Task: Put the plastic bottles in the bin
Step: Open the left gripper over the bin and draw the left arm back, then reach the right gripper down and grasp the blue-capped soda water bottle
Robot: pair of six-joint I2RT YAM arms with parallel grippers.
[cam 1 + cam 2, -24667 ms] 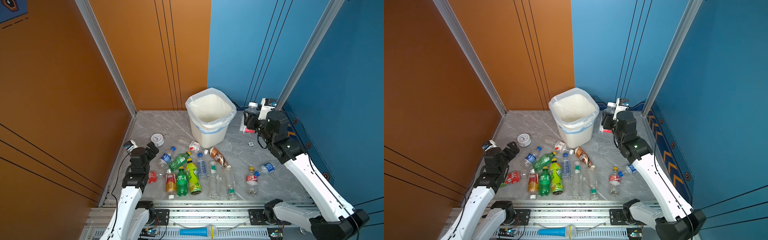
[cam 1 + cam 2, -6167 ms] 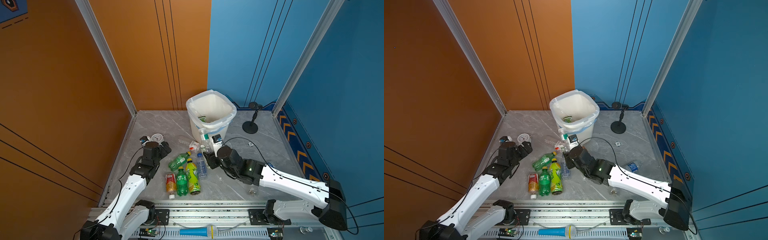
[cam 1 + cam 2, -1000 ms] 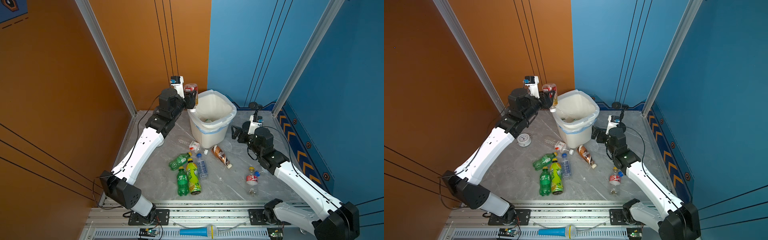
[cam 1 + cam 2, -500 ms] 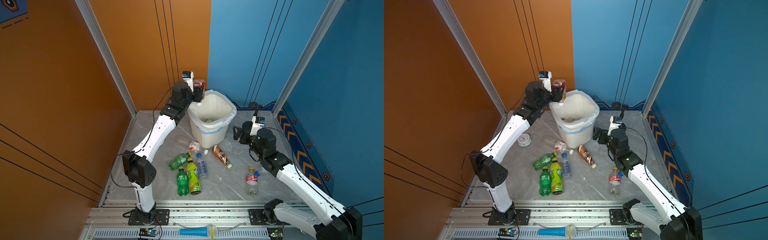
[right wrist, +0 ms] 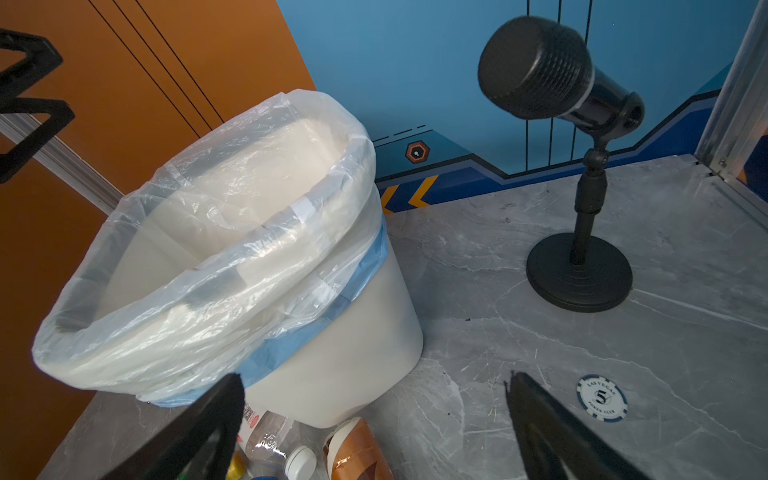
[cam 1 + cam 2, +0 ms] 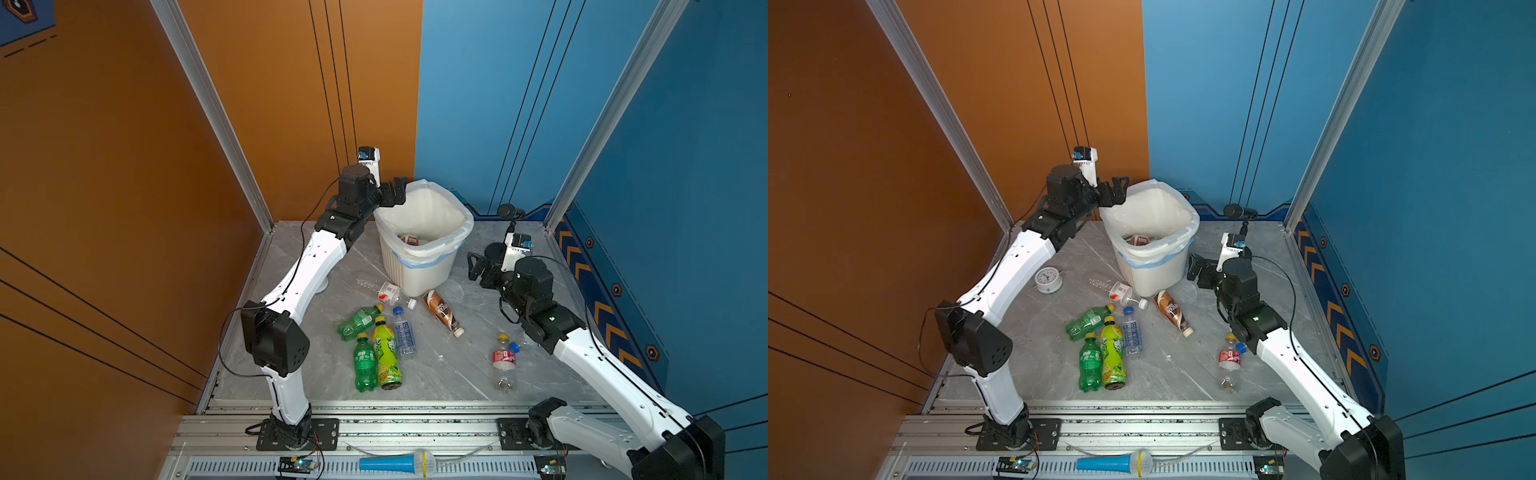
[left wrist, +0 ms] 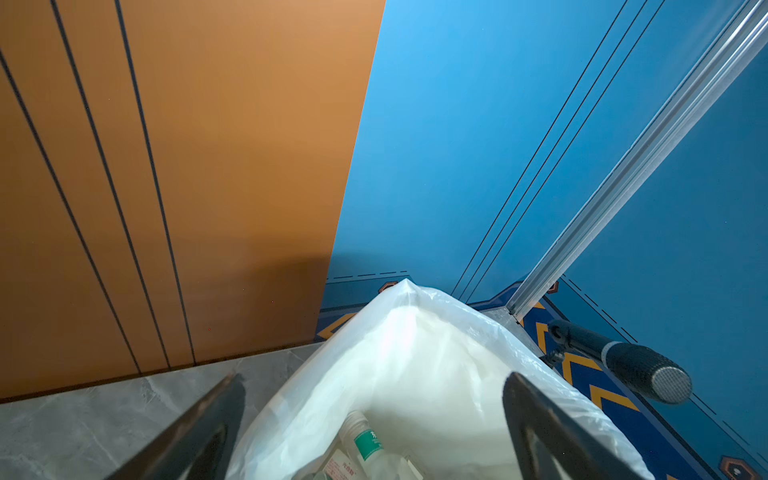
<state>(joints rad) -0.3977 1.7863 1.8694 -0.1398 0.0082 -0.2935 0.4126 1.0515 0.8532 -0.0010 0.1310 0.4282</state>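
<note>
Left gripper (image 6: 398, 193): yours stands wide open, empty, over the bin (image 6: 419, 274) rim.
right gripper (image 6: 473, 268): open, empty, beside it.
bin: back middle of your counter (image 6: 453, 374).
plastic bottles (image 6: 384, 349): some inside; the rest lie toward the front edge.

One bin (image 6: 424, 270). Eight plastic bottles (image 6: 384, 353) lie on the floor in front of it — more sit inside, too hidden to count. Near it: one alarm clock (image 6: 1047, 279), one microphone stand (image 5: 579, 270), one poker chip (image 5: 601, 398).
</note>
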